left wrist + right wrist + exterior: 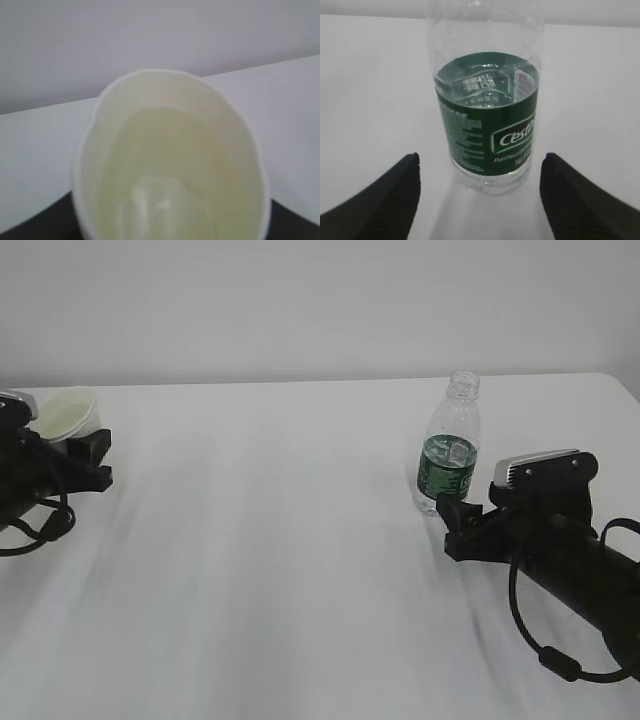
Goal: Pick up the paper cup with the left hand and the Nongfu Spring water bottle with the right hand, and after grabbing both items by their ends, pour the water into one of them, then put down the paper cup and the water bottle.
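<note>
The paper cup is at the far left, white with a pale yellowish inside. My left gripper is shut on its lower part. In the left wrist view the paper cup fills the picture, its rim squeezed slightly oval, and a dark finger shows at each lower corner. The capless water bottle stands upright at the right. My right gripper is open just in front of it. The bottle's base sits between the two fingertips, touching neither. Water reaches the label's top.
The white table runs back to a pale wall. Its far edge lies just behind the cup and bottle. The right arm's cables loop low over the table at the front right.
</note>
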Available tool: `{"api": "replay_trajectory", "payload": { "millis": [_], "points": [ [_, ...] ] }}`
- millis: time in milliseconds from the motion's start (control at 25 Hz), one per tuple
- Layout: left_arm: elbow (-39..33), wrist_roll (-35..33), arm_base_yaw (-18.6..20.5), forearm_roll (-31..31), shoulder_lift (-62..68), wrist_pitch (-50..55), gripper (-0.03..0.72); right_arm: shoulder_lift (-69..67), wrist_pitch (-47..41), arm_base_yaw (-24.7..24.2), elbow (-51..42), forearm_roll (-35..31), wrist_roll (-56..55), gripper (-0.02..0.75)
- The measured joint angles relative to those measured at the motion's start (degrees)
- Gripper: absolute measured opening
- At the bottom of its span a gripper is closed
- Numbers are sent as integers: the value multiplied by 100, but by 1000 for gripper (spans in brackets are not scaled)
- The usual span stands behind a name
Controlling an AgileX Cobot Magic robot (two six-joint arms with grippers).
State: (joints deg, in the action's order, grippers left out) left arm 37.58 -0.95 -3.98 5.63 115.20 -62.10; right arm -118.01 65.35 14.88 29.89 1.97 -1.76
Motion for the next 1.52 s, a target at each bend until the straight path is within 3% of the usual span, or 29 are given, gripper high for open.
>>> {"api": "replay_trajectory", "payload": {
  "millis": [1320,1400,1520],
  "points": [
    [13,-10,0,0,869,-332,415,12,10,0,0,79,-39,566],
    [13,-10,0,11,869,-332,432,12,10,0,0,79,-39,566],
    [13,-10,0,90,869,-332,525,12,10,0,0,79,-39,566]
  ]
}}
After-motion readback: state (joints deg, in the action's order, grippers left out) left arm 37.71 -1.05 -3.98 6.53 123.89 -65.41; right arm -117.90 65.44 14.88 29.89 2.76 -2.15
